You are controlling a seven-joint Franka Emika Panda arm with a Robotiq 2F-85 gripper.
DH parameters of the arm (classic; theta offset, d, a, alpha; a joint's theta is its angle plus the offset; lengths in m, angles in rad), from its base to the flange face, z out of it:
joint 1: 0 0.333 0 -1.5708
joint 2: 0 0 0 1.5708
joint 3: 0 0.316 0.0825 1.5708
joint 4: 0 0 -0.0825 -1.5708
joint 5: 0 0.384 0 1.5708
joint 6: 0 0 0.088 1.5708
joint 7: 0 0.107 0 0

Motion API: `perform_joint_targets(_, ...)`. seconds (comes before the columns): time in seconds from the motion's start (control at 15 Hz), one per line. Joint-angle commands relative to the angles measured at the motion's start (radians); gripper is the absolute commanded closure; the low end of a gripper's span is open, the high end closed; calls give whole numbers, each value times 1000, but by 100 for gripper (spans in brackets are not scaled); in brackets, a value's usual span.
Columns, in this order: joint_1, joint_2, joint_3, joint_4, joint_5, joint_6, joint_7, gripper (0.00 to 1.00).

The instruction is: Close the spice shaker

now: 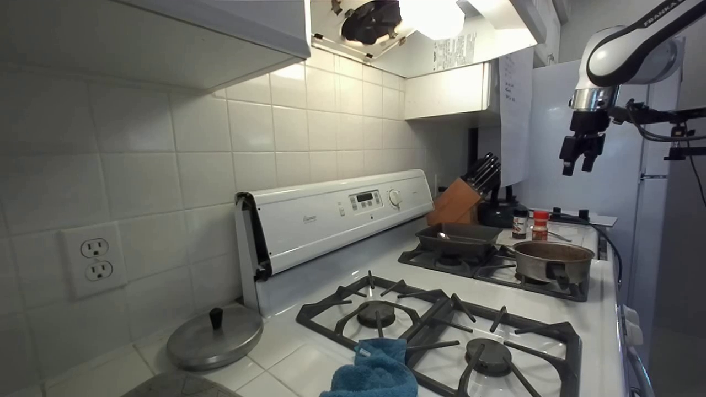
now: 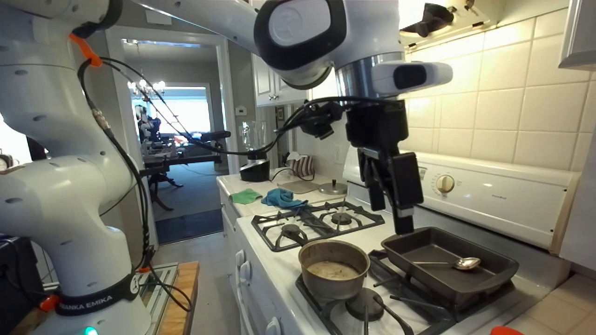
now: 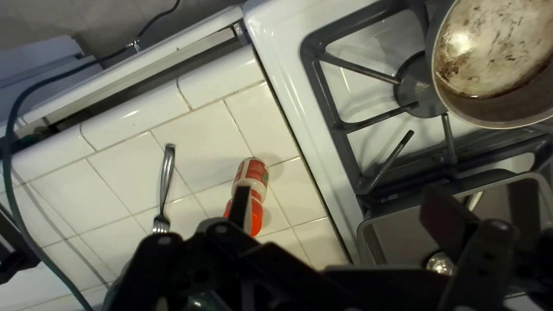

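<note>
White enamelled gas stove (image 1: 598, 336), spanning the scene, abuts a white tiled counter (image 3: 134, 172). A white-and-black jointed robot arm (image 1: 634, 60) extends in from two o'clock in an exterior view, its wrist bent downward, presumably so as to work from above. A dark rectangular metal roasting pan (image 2: 435, 246) rests on the stove at three o'clock from a round, dull-grey metal saucepan (image 2: 333, 286), whose handle (image 2: 292, 236) points toward ten o'clock, perhaps to keep it out of the way. The black two-jawed gripper (image 1: 578, 166) hangs with its jaws wide apart and nothing clamped between them; the spread should leave room to straddle a narrow target. On the counter, a slim silver metal fork (image 3: 165, 183) lies flat and a cylindrical, black-capped spice bottle (image 1: 519, 223) stands upright. The task's object, a small cylindrical, red-labelled spice shaker (image 1: 540, 226), stands upright just beside that bottle, at three o'clock in an exterior view, with the gripper apart from it at one o'clock; the rigid counter should back a downward push. Its red top (image 3: 257, 220), apparently plastic, is partly hidden by one jaw in the wrist view; whether it is fully down cannot be told.
</note>
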Motion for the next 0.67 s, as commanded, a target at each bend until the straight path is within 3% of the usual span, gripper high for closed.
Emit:
perform_joint_targets(0.0,21,-114,9,-63,-49,-65,112,0)
perform_joint_targets(0.07,26,-135,14,-70,-50,-82,128,0)
perform_joint_targets(0.13,29,-63,-7,-22,-20,-54,73,0)
perform_joint_targets(0.6,35,-109,1,-48,-24,-73,101,0)
